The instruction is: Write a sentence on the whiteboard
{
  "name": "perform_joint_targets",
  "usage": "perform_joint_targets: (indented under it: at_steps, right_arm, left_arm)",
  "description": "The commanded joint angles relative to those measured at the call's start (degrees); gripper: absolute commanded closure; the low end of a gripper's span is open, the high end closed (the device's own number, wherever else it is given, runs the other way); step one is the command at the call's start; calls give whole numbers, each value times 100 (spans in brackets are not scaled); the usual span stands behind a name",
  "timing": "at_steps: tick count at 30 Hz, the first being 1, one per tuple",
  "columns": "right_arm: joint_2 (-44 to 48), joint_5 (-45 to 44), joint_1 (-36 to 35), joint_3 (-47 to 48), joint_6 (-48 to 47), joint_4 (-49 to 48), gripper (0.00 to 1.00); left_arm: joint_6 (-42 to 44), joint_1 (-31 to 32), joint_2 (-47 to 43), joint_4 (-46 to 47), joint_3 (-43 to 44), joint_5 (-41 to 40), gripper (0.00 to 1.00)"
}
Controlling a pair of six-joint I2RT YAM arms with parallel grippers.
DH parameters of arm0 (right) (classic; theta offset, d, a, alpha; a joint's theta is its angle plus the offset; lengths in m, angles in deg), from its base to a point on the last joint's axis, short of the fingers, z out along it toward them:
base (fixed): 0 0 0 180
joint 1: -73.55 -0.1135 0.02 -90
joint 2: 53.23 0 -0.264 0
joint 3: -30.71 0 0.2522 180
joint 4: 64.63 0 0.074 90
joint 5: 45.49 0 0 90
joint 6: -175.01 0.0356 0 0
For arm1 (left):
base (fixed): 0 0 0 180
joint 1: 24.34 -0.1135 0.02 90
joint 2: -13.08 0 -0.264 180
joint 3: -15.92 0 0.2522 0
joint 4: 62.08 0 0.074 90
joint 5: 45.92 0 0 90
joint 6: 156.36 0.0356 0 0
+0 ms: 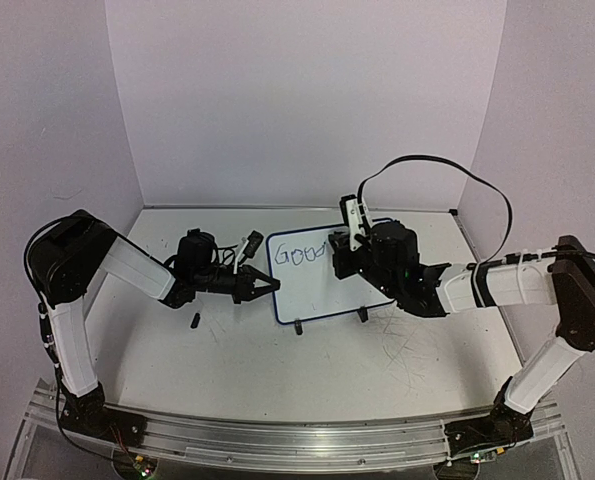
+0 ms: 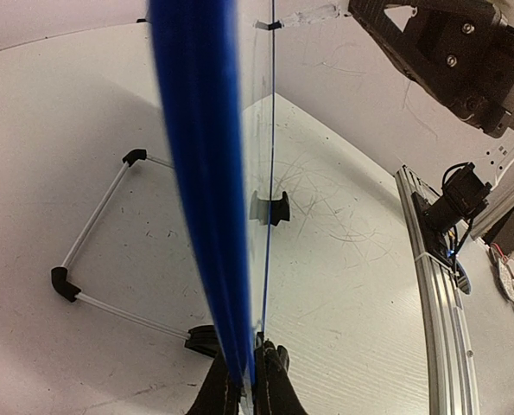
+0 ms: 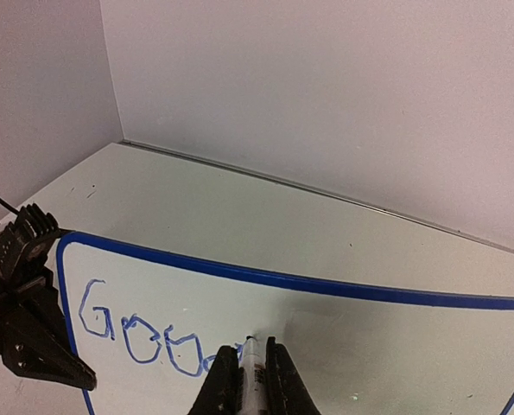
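Ideally the right gripper (image 3: 244,385), its fingers (image 3: 225,386) clamped snugly on a slim marker (image 3: 254,361), presses lightly and drags slowly across the glossy, slick whiteboard (image 1: 327,292) standing propped mid-table, where the sentence (image 3: 144,333) reads only "Goo" and a part-letter. The left gripper (image 2: 244,393) pinches the thin blue frame (image 2: 200,173) tight, steadying it

Left arm (image 1: 132,265) and right arm (image 1: 507,285) share white links and black joints, the right trailing a black cable (image 1: 407,157)
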State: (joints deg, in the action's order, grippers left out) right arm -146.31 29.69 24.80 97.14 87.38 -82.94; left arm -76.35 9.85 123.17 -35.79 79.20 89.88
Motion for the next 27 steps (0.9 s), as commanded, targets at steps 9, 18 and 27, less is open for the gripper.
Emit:
perform_joint_targets:
  at_steps: [9, 18, 27]
  right_arm:
    - [101, -150, 71, 290, -104, -240, 100]
    - [212, -165, 70, 273, -114, -257, 100]
    - [56, -38, 68, 156, 51, -236, 100]
  left_arm:
    - [439, -1, -71, -356, 38, -253, 100]
    - [439, 2, -62, -357, 45, -250, 100]
    - [446, 1, -88, -363, 23, -265, 100]
